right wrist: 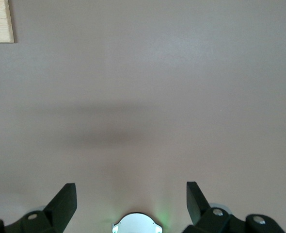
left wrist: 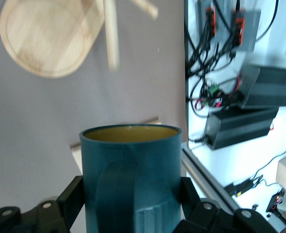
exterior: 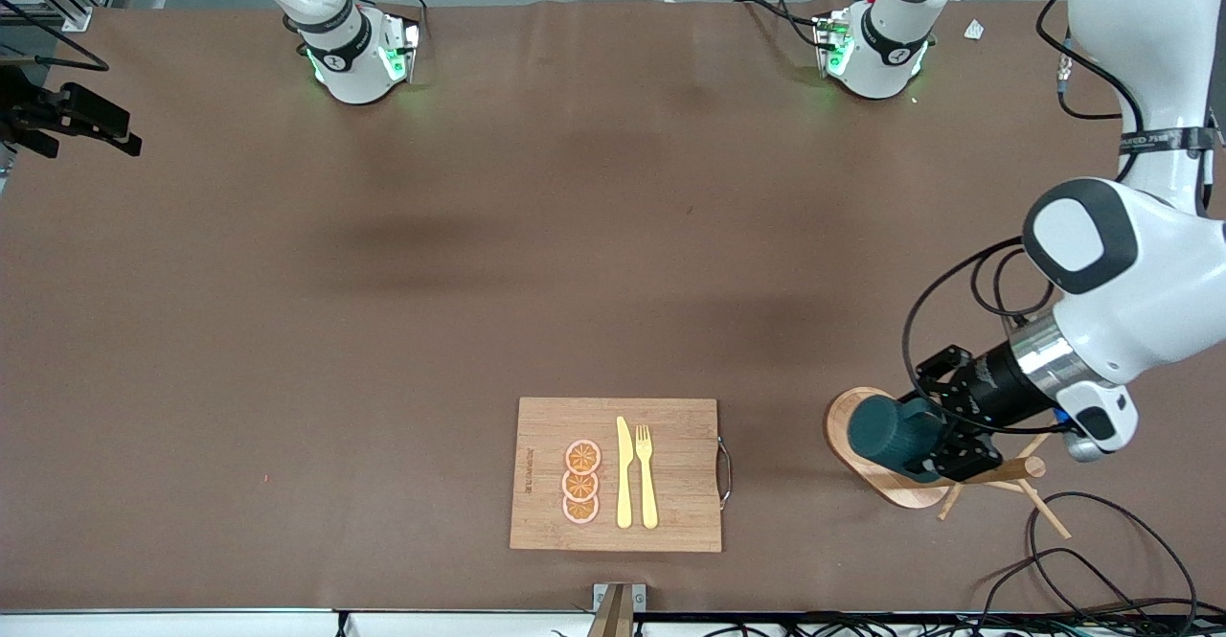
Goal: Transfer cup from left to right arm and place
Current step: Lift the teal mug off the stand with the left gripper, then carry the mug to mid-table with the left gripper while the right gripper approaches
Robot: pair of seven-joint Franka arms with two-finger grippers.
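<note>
So, cup's in the left arm's grip, handoff not started yet

Basically the left end effector (exterior: 924, 445) is clamped on the cup (exterior: 893, 434), fingers squeezing the ribbed sides from both flanks. In the left wrist view you can see the cup (left wrist: 131, 179) sitting between the black fingers (left wrist: 72, 196), ochre inside showing at the rim. It's held up over the round wooden stand (exterior: 867, 465) at the left arm's end of the tabletop (exterior: 383, 283), tipped sideways rather than upright from what the front view shows. My guess is that a side grip leaves the rim end free for the other arm to grab, which makes sense for a handoff.

The right end effector (right wrist: 131, 196) is spread wide with nothing in it, hanging over bare tabletop. It only shows at the far left edge of the front view, so it looks like the right arm is just waiting.

Other stuff: a cutting board (exterior: 618, 474) sits near the front camera, with a yellow knife (exterior: 624, 472), yellow fork (exterior: 647, 474) and three orange slices (exterior: 581, 482) on it. The stand's wooden pegs (exterior: 1030, 484) stick out right beside the cup, so I'd watch for snagging those on the way out. Loose cables (exterior: 1092, 560) lie near that corner too.
</note>
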